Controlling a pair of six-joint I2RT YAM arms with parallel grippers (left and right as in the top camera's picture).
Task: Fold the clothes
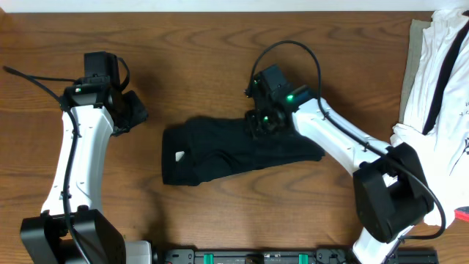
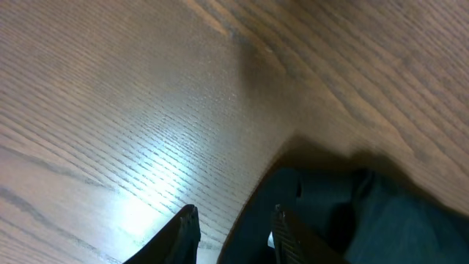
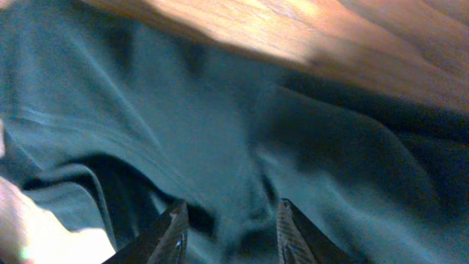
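Observation:
The clothes (image 1: 234,152), a black garment with a small white tag (image 1: 180,155), lie crumpled in the middle of the wooden table. My right gripper (image 1: 260,123) hovers over the garment's upper edge. In the right wrist view its fingers (image 3: 176,224) stand apart just above the dark folds (image 3: 220,132), so the right gripper (image 3: 233,220) is open. My left gripper (image 1: 135,111) is left of the garment, off the cloth. In the left wrist view the left gripper (image 2: 236,224) is open over bare wood, with the cloth's edge (image 2: 344,213) showing to the lower right.
White garments with black straps (image 1: 440,66) are piled at the table's right edge on a beige cloth (image 1: 415,51). A small red item (image 1: 463,214) peeks in at the far right. A black rail (image 1: 249,257) runs along the front edge.

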